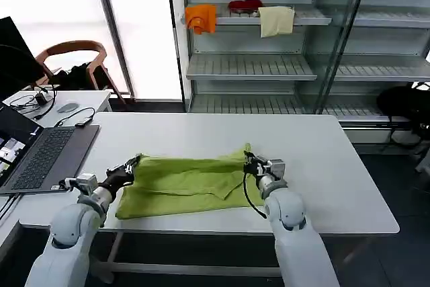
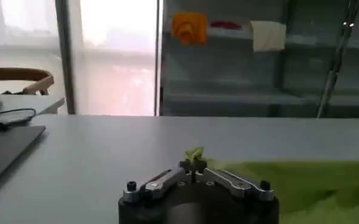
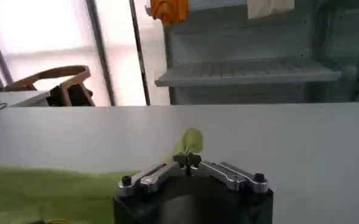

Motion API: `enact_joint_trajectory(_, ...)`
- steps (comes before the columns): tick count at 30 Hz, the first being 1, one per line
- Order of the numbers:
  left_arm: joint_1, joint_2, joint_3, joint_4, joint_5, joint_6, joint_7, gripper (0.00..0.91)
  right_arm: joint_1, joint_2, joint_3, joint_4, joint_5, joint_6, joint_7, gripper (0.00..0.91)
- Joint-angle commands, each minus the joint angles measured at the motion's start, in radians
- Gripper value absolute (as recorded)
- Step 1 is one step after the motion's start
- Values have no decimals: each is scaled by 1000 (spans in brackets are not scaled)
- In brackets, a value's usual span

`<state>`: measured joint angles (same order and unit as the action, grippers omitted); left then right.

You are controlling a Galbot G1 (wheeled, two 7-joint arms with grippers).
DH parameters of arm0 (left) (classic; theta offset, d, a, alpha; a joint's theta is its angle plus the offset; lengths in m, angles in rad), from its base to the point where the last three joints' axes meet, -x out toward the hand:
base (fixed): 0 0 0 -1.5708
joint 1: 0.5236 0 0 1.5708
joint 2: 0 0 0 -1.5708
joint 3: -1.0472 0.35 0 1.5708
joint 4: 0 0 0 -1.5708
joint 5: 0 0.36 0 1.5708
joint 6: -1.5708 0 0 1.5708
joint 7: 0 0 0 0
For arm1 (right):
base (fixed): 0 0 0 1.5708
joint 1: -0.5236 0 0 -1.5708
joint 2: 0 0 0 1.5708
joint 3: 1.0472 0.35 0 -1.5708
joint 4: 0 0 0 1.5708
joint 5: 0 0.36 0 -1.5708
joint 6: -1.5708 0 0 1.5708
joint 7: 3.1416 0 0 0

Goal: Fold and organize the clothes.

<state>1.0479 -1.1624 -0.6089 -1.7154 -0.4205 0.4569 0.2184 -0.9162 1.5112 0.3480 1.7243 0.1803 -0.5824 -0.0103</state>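
The clothes are one lime-green T-shirt [image 1: 185, 185], folded and lying across the front middle of the white table [image 1: 336, 166]. My left gripper [image 1: 132, 165] is shut on the shirt's far left corner, and a small tuft of green fabric [image 2: 194, 153] pokes out past its closed tips [image 2: 193, 164]. My right gripper [image 1: 250, 159] is shut on the far right corner, with a green fold [image 3: 188, 142] standing up beyond its tips [image 3: 187, 161]. Both corners are held slightly above the tabletop. The rest of the shirt [image 3: 39, 192] trails away along the table.
An open laptop [image 1: 40, 156] with cables sits at the table's left end. Behind the table stands a shelving unit [image 1: 255, 65] holding orange [image 1: 201, 18], red [image 1: 245, 5] and cream [image 1: 276, 21] cloths. A wooden chair [image 1: 74, 55] stands at the back left.
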Motion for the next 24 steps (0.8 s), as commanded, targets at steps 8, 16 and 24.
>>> enact_joint_trajectory(8,150,24,-42,-75,66,-39,63,0,-118,-19,1,84,-40,1,-11,0)
enact_joint_trajectory(16,156,14,-30,-85,140,-31,63,907,-127,-17,4,75,-105,2,7,907)
enact_joint_trajectory(24,155,2,-24,-72,203,-44,28,907,-129,-23,17,81,-231,4,20,907)
